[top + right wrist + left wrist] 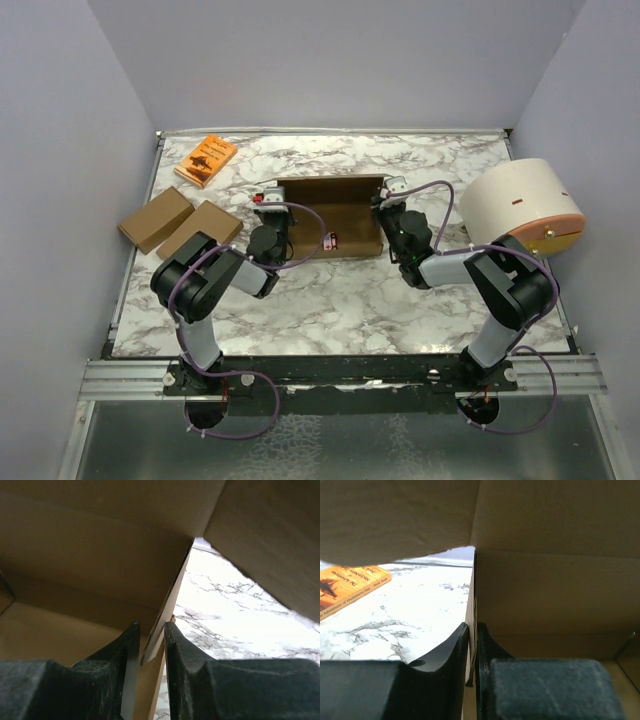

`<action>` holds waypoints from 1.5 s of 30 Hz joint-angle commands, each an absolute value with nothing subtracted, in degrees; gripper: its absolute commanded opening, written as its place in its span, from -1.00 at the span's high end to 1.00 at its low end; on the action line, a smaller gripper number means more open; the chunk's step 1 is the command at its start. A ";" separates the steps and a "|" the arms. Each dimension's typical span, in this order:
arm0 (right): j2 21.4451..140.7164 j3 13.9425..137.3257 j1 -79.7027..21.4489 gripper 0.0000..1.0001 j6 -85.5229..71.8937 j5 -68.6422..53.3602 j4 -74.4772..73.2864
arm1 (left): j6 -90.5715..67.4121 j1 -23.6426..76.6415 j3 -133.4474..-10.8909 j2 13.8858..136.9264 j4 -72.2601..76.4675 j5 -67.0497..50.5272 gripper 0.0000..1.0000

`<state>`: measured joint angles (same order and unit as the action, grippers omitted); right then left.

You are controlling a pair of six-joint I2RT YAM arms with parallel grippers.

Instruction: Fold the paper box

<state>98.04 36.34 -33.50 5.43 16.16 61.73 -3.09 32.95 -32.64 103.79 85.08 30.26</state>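
The paper box is a brown cardboard tray standing in the middle of the marble table, its back panel raised. My left gripper is at the box's left end. In the left wrist view its black fingers press from both sides on the thin upright left wall. My right gripper is at the right end. There the fingers stand a little apart with the doubled right wall slanting between them and touching both. The box's inside fills the left of that view.
An orange book lies at the back left. Two small closed brown boxes sit by the left edge. A big white roll stands at the right edge. Bare marble lies in front of the box.
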 commanded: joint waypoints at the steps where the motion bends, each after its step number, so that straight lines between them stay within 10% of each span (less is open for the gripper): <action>1: 96.97 34.93 -34.80 0.49 6.26 16.24 60.74 | -5.65 34.37 -30.83 101.75 82.29 28.56 0.71; 14: 97.17 34.70 -34.80 0.49 6.60 17.33 61.41 | -7.94 34.45 -22.28 85.93 71.17 20.82 0.15; 28: 97.62 34.68 -34.63 0.49 5.90 17.05 61.96 | -17.67 33.96 -30.28 46.24 18.21 -10.80 -0.26; 40: 97.42 34.29 -34.63 0.46 5.98 16.39 62.06 | -15.56 28.52 -60.14 60.09 0.61 -17.35 -0.19; 45: 97.38 33.90 -34.62 0.40 6.63 15.79 62.69 | -22.24 18.39 -69.08 73.12 -3.76 -28.82 0.22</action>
